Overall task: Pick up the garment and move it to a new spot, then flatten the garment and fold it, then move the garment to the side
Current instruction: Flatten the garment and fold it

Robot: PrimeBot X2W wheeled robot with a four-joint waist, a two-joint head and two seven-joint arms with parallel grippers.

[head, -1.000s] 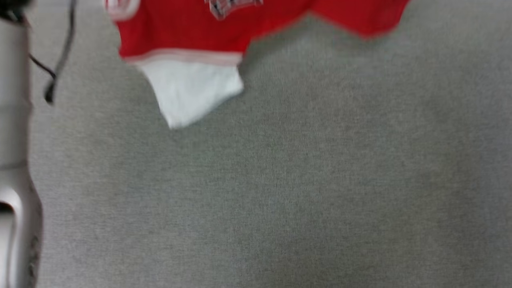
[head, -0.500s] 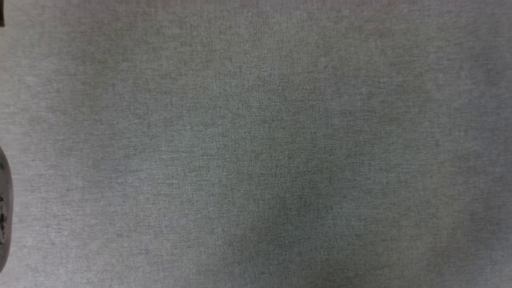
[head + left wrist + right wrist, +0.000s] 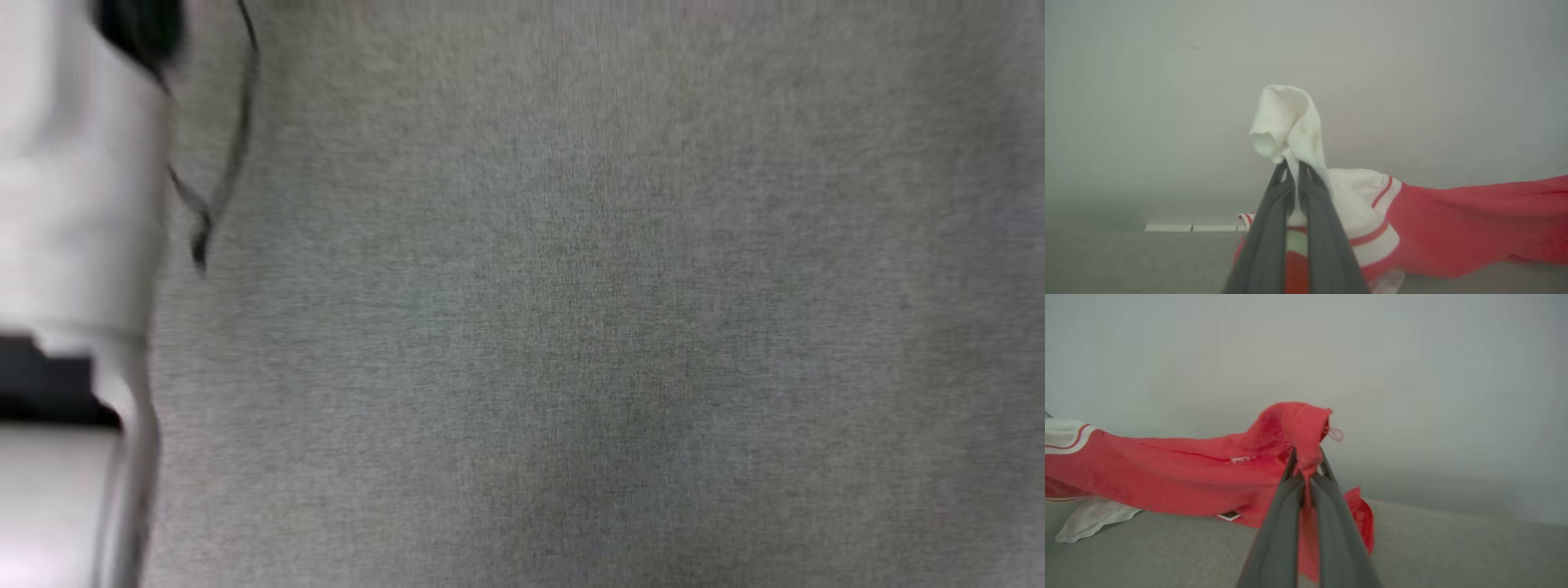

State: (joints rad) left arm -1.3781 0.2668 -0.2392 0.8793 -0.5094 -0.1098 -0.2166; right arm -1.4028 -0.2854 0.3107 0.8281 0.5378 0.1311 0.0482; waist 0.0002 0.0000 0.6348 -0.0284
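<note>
The garment [image 3: 1453,228] is a red T-shirt with white sleeves edged in red and white stripes, stretched in the air between my two grippers. My left gripper [image 3: 1291,167] is shut on a bunched white sleeve. My right gripper [image 3: 1306,459] is shut on a fold of the garment's red cloth [image 3: 1167,473]. The shirt's lower part hangs down toward the grey cloth surface [image 3: 1167,555], and a white sleeve [image 3: 1094,518] trails on it. In the head view a pale forearm [image 3: 73,245] with a dark cable [image 3: 229,163] stands at the left edge.
The grey fabric surface [image 3: 612,327] spreads wide below the head camera. A pale wall [image 3: 1167,102] stands behind the shirt, with a white baseboard strip [image 3: 1188,227] low at the left.
The head view has shifted: the red shirt at its top a second ago has left the picture, and the pale forearm has come back in at the left.
</note>
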